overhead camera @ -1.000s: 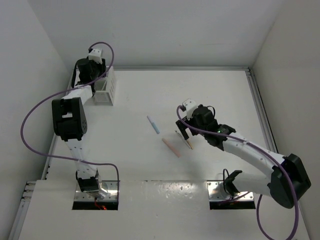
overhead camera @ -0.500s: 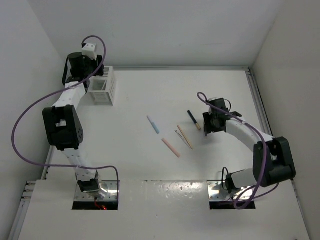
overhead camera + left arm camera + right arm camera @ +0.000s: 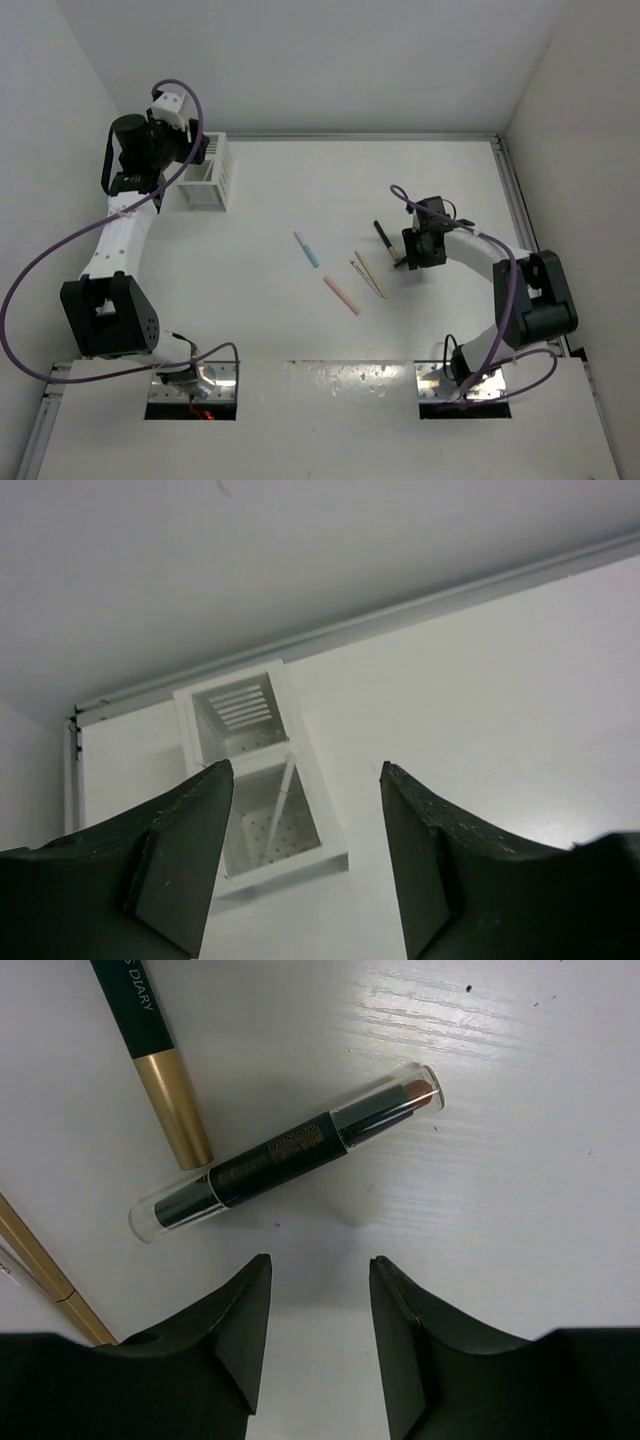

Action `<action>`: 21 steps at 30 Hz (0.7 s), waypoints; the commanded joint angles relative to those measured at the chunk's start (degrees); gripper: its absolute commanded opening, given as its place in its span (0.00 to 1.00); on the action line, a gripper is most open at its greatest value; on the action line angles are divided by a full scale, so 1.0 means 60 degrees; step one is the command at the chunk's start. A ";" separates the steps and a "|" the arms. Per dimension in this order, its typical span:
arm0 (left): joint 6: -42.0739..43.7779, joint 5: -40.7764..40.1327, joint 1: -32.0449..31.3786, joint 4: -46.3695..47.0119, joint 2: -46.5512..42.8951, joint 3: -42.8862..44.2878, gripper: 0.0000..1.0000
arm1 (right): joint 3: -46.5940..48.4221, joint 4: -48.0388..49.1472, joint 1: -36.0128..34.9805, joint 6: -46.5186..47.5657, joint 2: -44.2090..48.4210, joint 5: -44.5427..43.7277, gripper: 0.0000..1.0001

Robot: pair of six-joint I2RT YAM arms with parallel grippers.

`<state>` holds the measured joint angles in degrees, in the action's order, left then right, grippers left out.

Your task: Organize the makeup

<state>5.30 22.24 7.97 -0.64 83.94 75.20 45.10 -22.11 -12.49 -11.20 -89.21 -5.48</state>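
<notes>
R gripper (image 3: 320, 1265) hangs low over the white table (image 3: 520, 1160), fingers moderately apart, holding nothing. A short black stick w/ clear caps (image 3: 285, 1150) lies crosswise just beyond the fingertips, not touching them. A black pencil w/ gold band (image 3: 150, 1050) is just beside it, and a thin tan pencil (image 3: 40, 1270) is near. The light blue stick (image 3: 307, 249) and salmon pink stick (image 3: 342, 295) lie further toward the left arm. L gripper (image 3: 305, 770) is wide, empty, above the white slatted plastic box (image 3: 285, 868); a white stick (image 3: 283, 790) leans inside.

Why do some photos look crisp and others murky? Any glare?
Right wrist view: crisp, lettering readable on the black pencil, a soft shadow under the clear-capped stick. Left wrist view: greyer, the white box slightly soft. Top view: even light, glare on the shiny near strip.
</notes>
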 commanded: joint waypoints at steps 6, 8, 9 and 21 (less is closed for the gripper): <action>0.0025 0.0585 -0.0228 -0.0609 -0.0426 -0.0434 0.66 | -0.0103 0.0899 0.0060 0.0473 0.1010 0.0545 0.52; 0.0025 0.0585 -0.0229 -0.0697 -0.0426 -0.0434 0.66 | -0.0018 0.0917 0.0148 0.1508 0.1216 0.1144 0.62; 0.0025 0.0585 -0.0229 -0.0698 -0.0426 -0.0434 0.66 | 0.0288 0.0713 0.0250 0.1631 0.1027 0.1292 0.68; -0.0546 0.0673 -0.0317 -0.1006 -0.0147 -0.0521 0.66 | 0.0305 0.1823 0.0603 -0.4967 0.0368 -0.0561 0.77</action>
<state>3.46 25.28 6.63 -6.46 83.50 72.51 47.83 -17.32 -7.62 -27.57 -86.96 -2.02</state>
